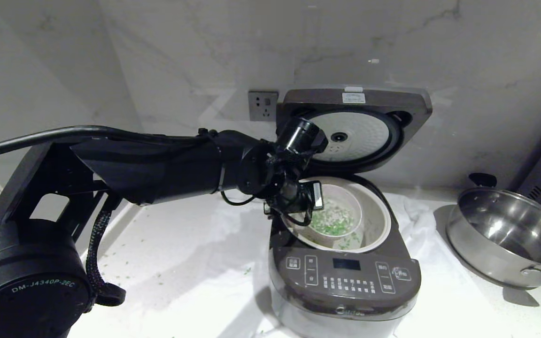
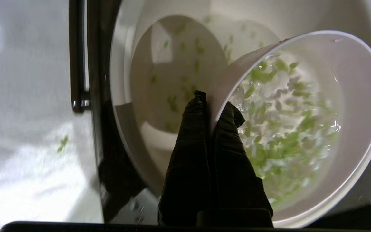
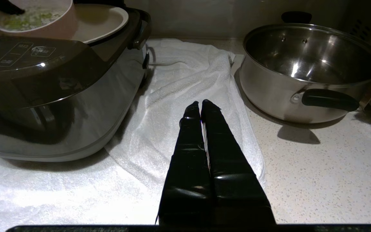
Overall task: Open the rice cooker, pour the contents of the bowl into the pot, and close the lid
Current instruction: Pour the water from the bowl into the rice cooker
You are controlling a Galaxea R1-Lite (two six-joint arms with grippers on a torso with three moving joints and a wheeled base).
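The dark brown rice cooker stands with its lid swung up, white inner plate showing. My left gripper is shut on the near rim of the pale pink bowl, holding it over the pot. In the left wrist view the fingers pinch the bowl wall, one inside and one outside. Wet green contents lie in the bowl, and a few green bits rest on the pot floor. My right gripper hangs shut and empty over a white towel.
A shiny steel pan sits to the right of the cooker on the counter. A white towel lies under and beside the cooker. A wall socket is behind, left of the lid. Green bits are scattered on the counter.
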